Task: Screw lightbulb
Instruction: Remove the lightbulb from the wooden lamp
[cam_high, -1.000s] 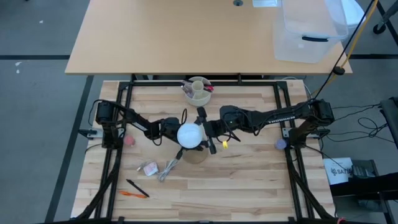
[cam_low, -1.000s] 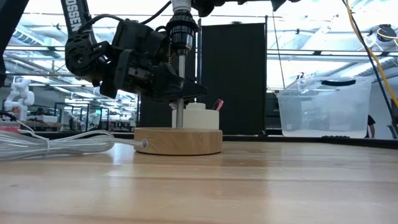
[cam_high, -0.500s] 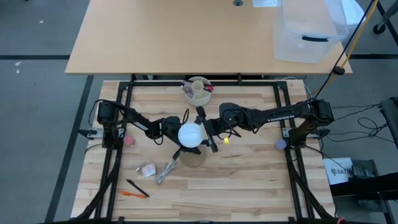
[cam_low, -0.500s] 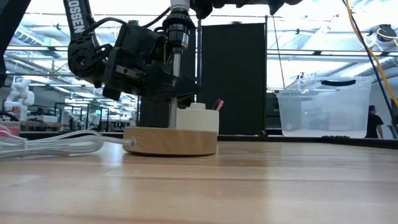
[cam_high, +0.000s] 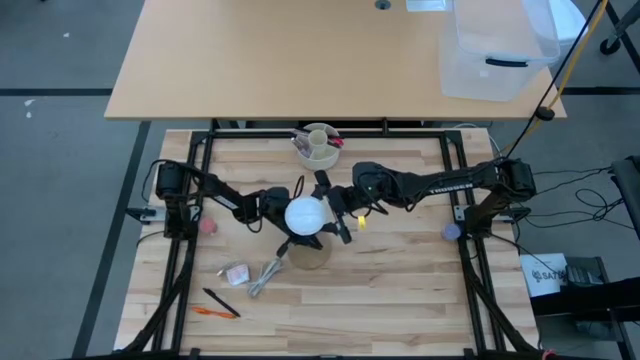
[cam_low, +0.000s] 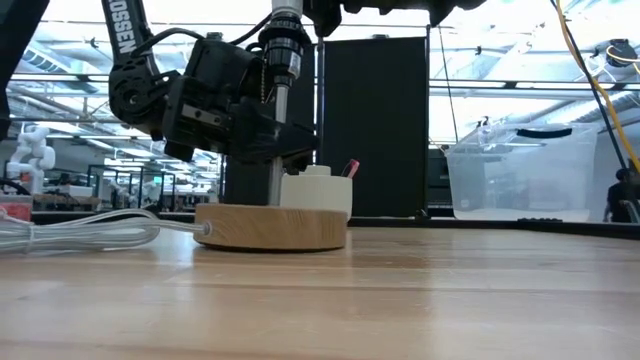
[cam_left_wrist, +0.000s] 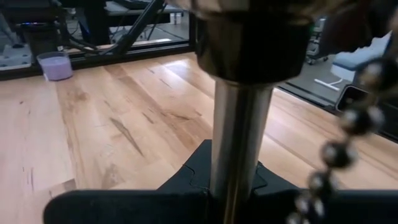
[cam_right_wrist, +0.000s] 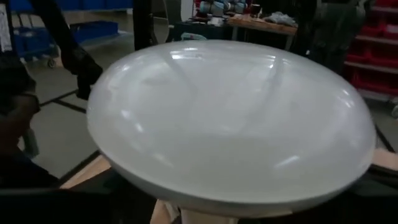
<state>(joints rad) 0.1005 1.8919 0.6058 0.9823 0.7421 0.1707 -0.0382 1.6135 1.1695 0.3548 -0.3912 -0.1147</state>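
The lightbulb (cam_high: 305, 218) (cam_right_wrist: 230, 124) is a white frosted dome on top of a lamp. The lamp has a black socket (cam_low: 280, 45), an upright metal stem (cam_low: 276, 140) and a round wooden base (cam_low: 270, 227) that rests flat on the table. My left gripper (cam_high: 283, 206) reaches in from the table's left and is shut on the stem below the socket. My right gripper (cam_high: 333, 208) comes level from the right. It is open, with one finger on the dome's far side and one on its near side. The low view cuts off the bulb. My left gripper pinches the lamp's metal stem (cam_left_wrist: 233, 180) between its two fingers, partway up between the base and the socket. The fingers come about level from the table's left and lie across the upright stem. The lamp stands with its base on the table.
A cream cup with pens (cam_high: 318, 145) stands just beyond the lamp. The lamp's white cord (cam_low: 80, 232) runs off toward the near left, and a bead chain (cam_left_wrist: 348, 124) hangs from the socket. Pens (cam_high: 220, 305) lie near the front left. A clear bin (cam_high: 495, 50) sits on the far table.
The lamp, still held by my left gripper, has slid a little toward the table's left on its base and stays upright. The cord has shifted with it.
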